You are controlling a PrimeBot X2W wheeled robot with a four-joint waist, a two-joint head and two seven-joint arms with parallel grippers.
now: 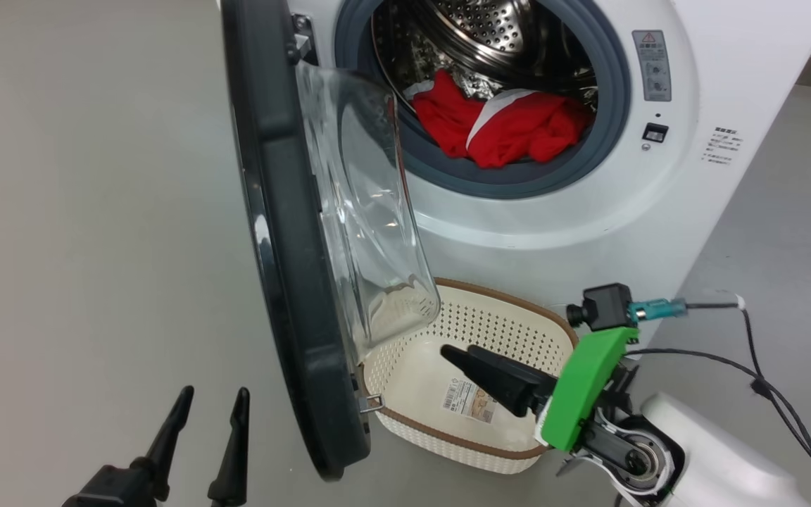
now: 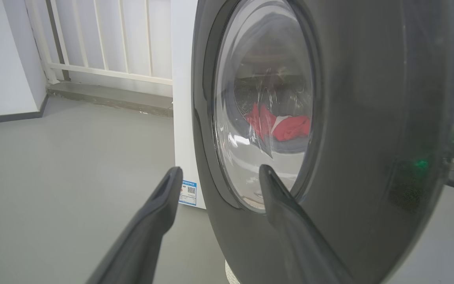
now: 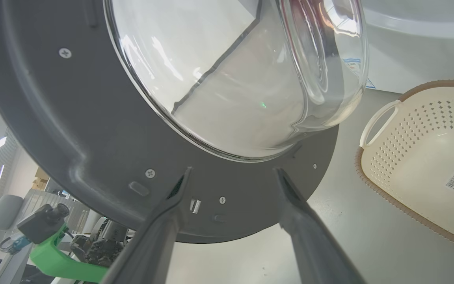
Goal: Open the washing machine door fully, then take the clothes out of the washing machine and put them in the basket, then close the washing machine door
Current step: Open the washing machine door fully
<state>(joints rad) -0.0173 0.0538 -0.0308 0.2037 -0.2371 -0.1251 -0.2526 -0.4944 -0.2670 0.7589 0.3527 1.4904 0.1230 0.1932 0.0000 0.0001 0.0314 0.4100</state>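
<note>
The washing machine stands with its door swung out edge-on, the glass bowl facing the drum. Red clothes with a white panel lie in the drum mouth; through the door glass I see the clothes again. The cream basket sits on the floor below the opening, partly under the door. My right gripper hovers open over the basket, pointing at the door's inner face, fingers empty. My left gripper is open and empty outside the door.
Black cables trail on the grey floor at the right. A white railing and a step stand behind the machine's left side. The door's metal latch hook sticks out near the basket rim. Under the door, my left arm's green mount shows.
</note>
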